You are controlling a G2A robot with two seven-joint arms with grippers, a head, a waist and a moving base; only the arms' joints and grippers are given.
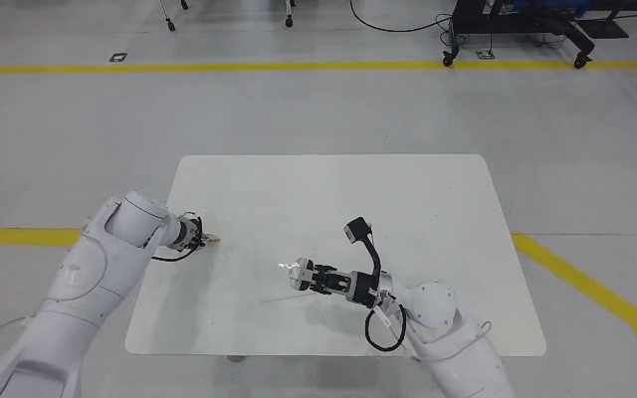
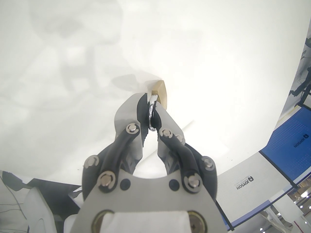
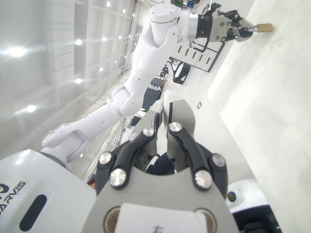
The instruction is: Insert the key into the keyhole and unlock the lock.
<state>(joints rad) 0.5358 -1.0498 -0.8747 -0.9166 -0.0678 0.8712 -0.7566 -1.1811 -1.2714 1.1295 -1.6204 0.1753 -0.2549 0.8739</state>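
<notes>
Here the left gripper (image 2: 152, 101) pinches the brass padlock (image 2: 162, 92) by its shackle, close to the white table (image 1: 398, 199). The right gripper (image 3: 163, 112) has its fingers pressed together; what is between them is unclear.

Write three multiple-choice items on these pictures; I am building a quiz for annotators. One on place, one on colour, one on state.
1. Where is the lock?
A. mid-table
B. at the left gripper
C. on the floor

2. The lock's body is:
A. brass-coloured
B. red
C. black

3. The left gripper is:
A. wide open
B. shut on the shackle
C. clear of the lock

Key: 1 B, the lock sits at its fingertips; 2 A, the body shines golden; 3 B, its fingers pinch the silver shackle.
</notes>
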